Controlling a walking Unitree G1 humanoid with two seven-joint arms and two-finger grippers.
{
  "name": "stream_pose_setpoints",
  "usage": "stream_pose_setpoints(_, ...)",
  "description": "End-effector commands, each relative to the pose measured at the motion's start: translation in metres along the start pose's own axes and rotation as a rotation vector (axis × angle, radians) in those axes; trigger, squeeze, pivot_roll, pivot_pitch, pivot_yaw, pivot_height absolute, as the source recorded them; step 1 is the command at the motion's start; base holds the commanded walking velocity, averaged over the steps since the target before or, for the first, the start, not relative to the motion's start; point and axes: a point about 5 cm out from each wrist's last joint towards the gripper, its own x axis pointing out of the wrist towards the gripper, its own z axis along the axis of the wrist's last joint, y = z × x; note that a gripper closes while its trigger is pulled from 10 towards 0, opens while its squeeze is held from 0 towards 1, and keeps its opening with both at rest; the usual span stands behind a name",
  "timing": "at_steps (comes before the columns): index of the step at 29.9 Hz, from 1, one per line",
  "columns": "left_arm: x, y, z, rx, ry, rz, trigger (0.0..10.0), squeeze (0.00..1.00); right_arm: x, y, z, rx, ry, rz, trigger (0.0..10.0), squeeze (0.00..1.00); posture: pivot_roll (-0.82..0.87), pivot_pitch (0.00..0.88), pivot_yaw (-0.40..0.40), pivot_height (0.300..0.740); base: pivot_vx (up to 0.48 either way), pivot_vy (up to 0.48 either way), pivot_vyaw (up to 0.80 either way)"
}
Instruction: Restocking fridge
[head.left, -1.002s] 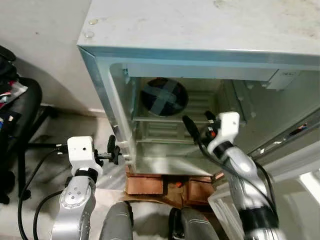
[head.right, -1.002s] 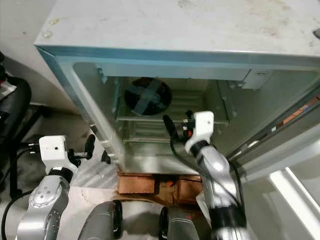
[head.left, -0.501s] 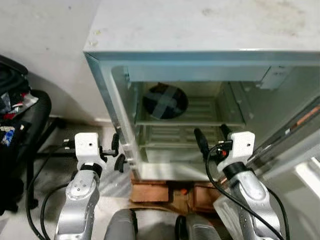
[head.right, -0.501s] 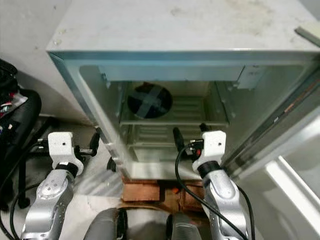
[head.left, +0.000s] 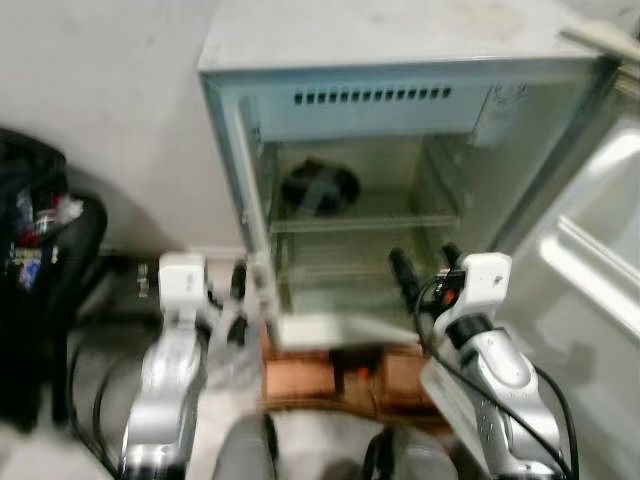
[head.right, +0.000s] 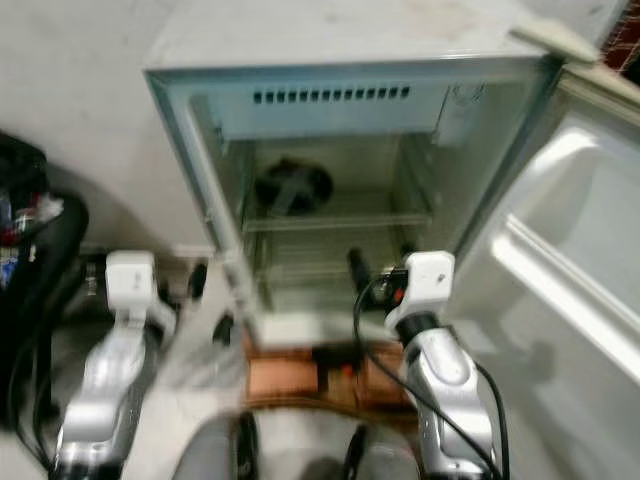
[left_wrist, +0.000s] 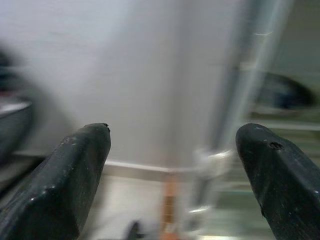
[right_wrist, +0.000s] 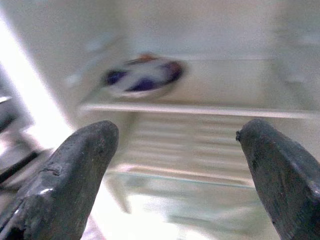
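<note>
A small white fridge (head.left: 390, 40) stands with its door (head.right: 560, 290) swung out to the right. On its upper glass shelf (head.left: 365, 222) at the left lies a dark round plate (head.left: 320, 187), seen too in the right wrist view as a dark plate (right_wrist: 144, 76). My right gripper (head.left: 424, 268) is open and empty in front of the lower compartment. My left gripper (head.left: 238, 290) is open beside the fridge's left front edge, with nothing between its fingers (left_wrist: 80, 160). All views are blurred.
A black chair or bag with clutter (head.left: 40, 260) stands at the left against the wall. The fridge rests on reddish bricks (head.left: 330, 375) on the floor. The door's inner white shelves (head.right: 570, 300) jut out at the right.
The camera has pulled back and tilted, so the whole fridge front and its door now show. Both grippers sit farther from the fridge opening, still open.
</note>
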Motion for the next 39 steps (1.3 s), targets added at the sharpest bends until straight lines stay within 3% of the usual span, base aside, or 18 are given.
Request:
stream_pose_setpoints(1,-0.006,0.006,-0.014,0.008,0.065,0.021,10.0,0.00,-0.004,-0.001,-0.001,0.000,0.007,-0.015,10.0,0.00,0.00,0.103,0.041,0.740,-0.281,0.000,0.00)
stream_pose_setpoints(16,-0.006,-0.001,-0.022,-0.004,0.088,0.005,10.0,0.00,-0.011,-0.015,-0.016,0.017,0.069,-0.112,10.0,0.00,0.01,0.095,0.017,0.740,-0.269,0.000,0.00)
stream_pose_setpoints(32,-0.005,-0.005,-0.023,0.000,0.092,-0.010,10.0,0.00,-0.002,-0.011,-0.012,0.029,0.050,-0.069,10.0,0.00,0.01,0.090,0.023,0.740,-0.287,0.000,0.00)
stream_pose_setpoints(39,-0.006,-0.006,-0.025,0.002,0.099,-0.016,10.0,0.00,-0.003,-0.008,-0.013,0.013,0.056,-0.050,10.0,0.00,0.00,0.093,0.021,0.740,-0.156,-0.307,0.00)
